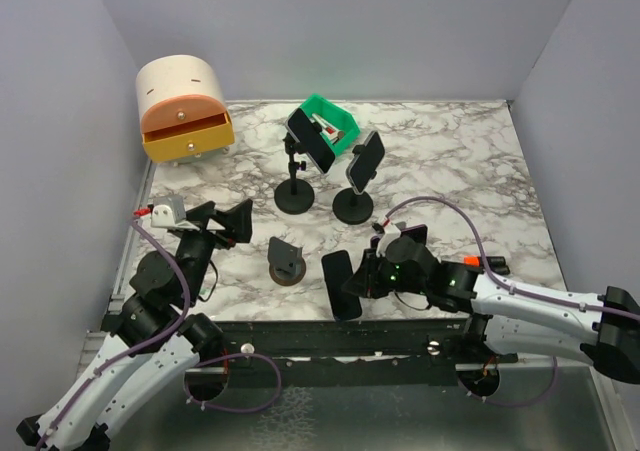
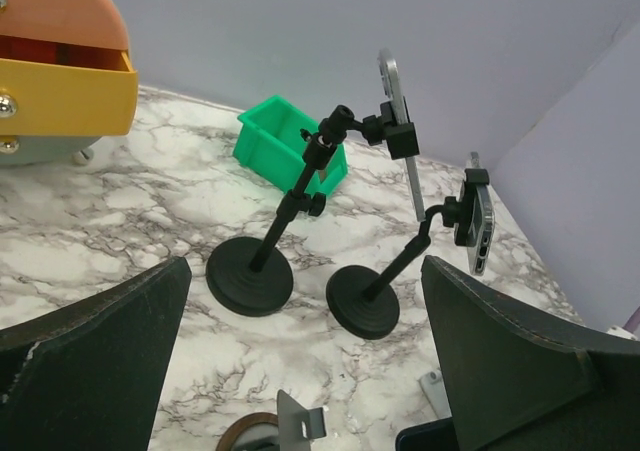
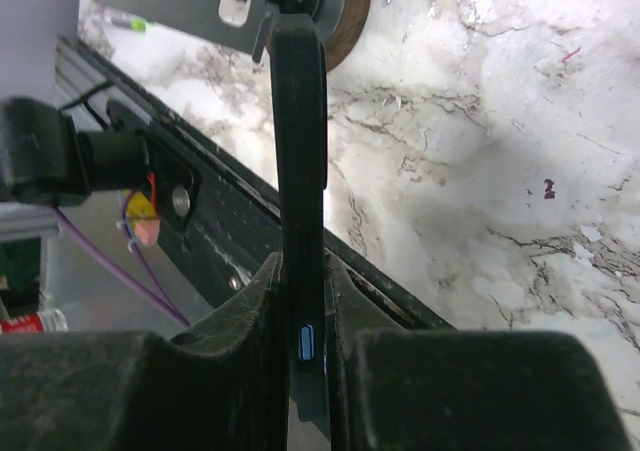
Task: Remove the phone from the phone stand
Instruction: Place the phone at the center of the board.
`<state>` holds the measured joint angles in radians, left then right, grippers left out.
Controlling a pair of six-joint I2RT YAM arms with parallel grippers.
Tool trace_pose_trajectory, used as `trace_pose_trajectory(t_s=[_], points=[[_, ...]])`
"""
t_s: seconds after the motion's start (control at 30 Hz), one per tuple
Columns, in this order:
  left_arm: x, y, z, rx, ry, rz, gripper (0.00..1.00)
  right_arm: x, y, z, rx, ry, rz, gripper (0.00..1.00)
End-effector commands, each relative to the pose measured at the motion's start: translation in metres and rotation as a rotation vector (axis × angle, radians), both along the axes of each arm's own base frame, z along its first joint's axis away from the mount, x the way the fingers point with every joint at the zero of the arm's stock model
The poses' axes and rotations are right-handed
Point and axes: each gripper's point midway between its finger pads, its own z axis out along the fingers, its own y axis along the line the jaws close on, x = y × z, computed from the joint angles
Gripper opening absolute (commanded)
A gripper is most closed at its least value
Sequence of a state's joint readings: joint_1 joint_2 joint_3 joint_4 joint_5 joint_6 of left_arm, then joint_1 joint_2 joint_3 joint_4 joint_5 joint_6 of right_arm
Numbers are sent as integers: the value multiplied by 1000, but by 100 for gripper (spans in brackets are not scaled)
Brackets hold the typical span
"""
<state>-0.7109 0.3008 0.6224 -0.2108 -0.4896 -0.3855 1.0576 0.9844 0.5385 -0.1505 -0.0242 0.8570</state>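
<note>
The right claw (image 1: 358, 279) is pinched almost closed across the thin body of the black phone (image 1: 340, 285). It holds the phone just right of the low wood-based stand (image 1: 287, 261) and apart from it in the overhead view, so I judge the phone already lifted off. So narrow a pinch suits so slim a slab.

The marble surface (image 1: 450, 161) carries everything else. Far beyond and left of the low stand sits the orange drawer box (image 1: 185, 121). Straight beyond the low stand are the left tall stand (image 1: 296, 193) and right tall stand (image 1: 353, 206), both loaded. The green bin (image 1: 335, 121) lies behind those.

The left claw (image 1: 228, 221), left of the low stand, gapes wide and grips nothing. It is probably parked there to keep clear.
</note>
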Motion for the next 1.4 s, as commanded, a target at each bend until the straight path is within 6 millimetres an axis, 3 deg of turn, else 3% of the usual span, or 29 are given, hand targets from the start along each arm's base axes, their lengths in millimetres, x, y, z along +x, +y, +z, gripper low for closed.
trace_pose_trajectory(t_s=[0.0, 0.3, 0.8, 0.9, 1.0, 1.13, 1.27, 1.37], points=[[3, 6, 2, -40, -10, 43, 97, 26, 9, 16, 121, -19, -192, 1], [-3, 14, -4, -63, -19, 58, 97, 39, 11, 2, 128, 11, -313, 1], [-3, 12, -4, -53, -15, 49, 97, 41, 25, -16, 69, 60, -355, 1], [-3, 13, -4, -52, -16, 49, 97, 40, 32, 8, 84, -6, -281, 1], [-3, 13, -5, -49, -12, 50, 97, 30, 40, 48, 136, -81, -150, 1], [-3, 13, -4, -47, -14, 49, 97, 11, 36, 97, 183, -171, 2, 1], [-3, 13, -4, -47, -14, 49, 97, 3, 19, 161, 246, -316, 66, 1], [-3, 12, -4, -48, -15, 47, 97, 17, -2, 199, 226, -438, -10, 1]])
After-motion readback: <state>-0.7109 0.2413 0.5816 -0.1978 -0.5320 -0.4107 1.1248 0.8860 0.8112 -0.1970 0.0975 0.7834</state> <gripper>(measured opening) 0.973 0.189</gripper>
